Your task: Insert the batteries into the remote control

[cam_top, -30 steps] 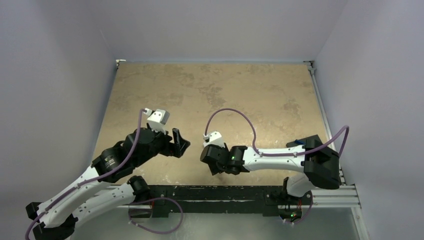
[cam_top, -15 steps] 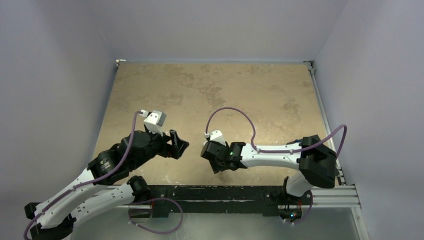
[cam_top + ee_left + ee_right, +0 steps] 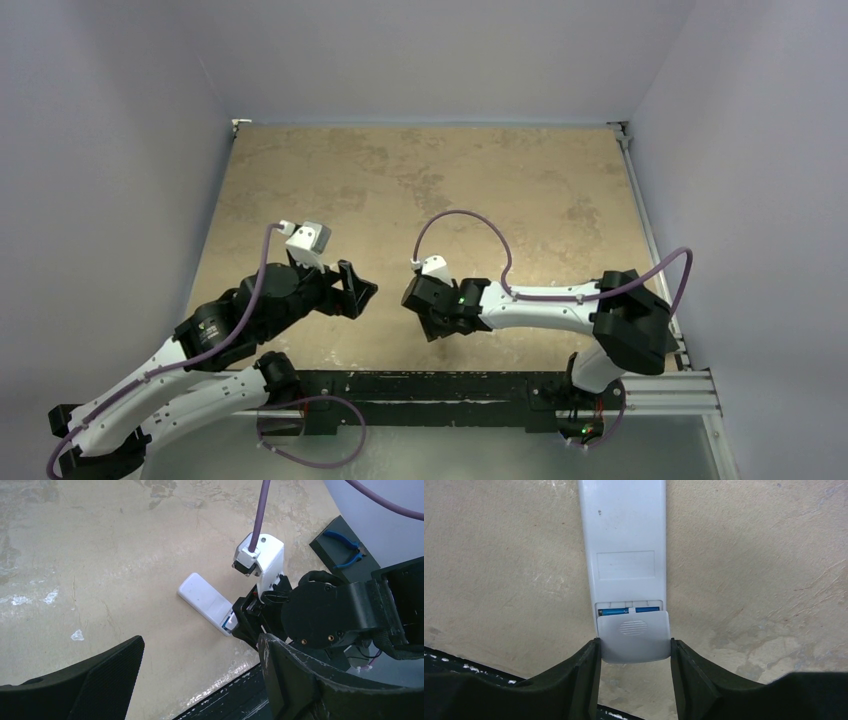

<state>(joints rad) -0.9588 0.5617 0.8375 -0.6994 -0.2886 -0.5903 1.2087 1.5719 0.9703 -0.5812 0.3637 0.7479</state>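
While the right claw (image 3: 634, 652) was closed to a middling width on the battery cover, over the near end of the remote (image 3: 624, 540), its fingers (image 3: 586, 675) were pressed against both sides of the cover (image 3: 634, 635). Nothing else was held by it.

The cover was seen lying over the compartment but not fully home. A narrow slot was left open along its far edge, and the blue of the batteries (image 3: 613, 611) was shown there, side by side. Only that sliver was exposed, so how well they were seated could not be told.

The remote was laid flat, back up, on the table (image 3: 749, 555), stretched away from the right claw. It was placed close to the near edge, about mid-width, between the two arms.

The left claw (image 3: 358, 286) was spread wide and empty. It was held above the table to the left of the remote, apart from it and pointed toward it.

By this showing, the loading itself was judged to be done, both cells being in the compartment. What was left was small: the cover had to be slid the last bit shut and let go.
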